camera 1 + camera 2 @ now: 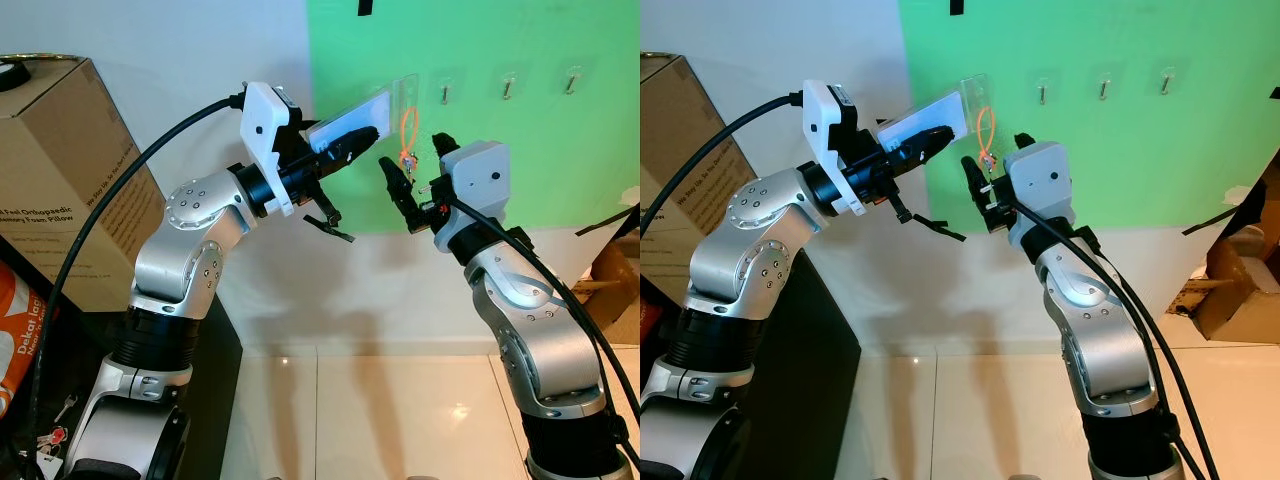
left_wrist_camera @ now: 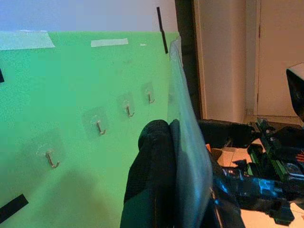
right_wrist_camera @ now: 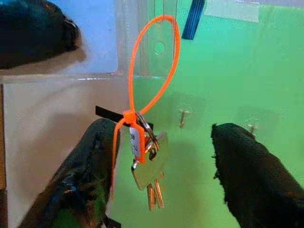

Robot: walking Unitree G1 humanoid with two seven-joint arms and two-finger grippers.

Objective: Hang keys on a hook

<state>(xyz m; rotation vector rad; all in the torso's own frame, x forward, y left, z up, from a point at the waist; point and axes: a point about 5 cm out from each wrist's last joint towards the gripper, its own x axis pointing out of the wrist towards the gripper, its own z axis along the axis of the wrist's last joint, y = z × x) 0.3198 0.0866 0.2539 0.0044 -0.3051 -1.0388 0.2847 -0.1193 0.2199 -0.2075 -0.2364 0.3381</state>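
Left eye view: right hand (image 1: 412,190) spread beside keys (image 3: 148,178).

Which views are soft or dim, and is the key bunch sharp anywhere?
Right wrist view: keys on the orange loop sharp, near black fingers soft. Left wrist view: dim, fingers dark, hooks blurry. Head views: bright and even.

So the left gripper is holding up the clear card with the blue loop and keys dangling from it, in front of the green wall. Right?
Not quite: the loop is orange, not blue, as the right wrist view shows. The rest holds: the left gripper holds up the clear card, keys dangling from it, before the green wall.
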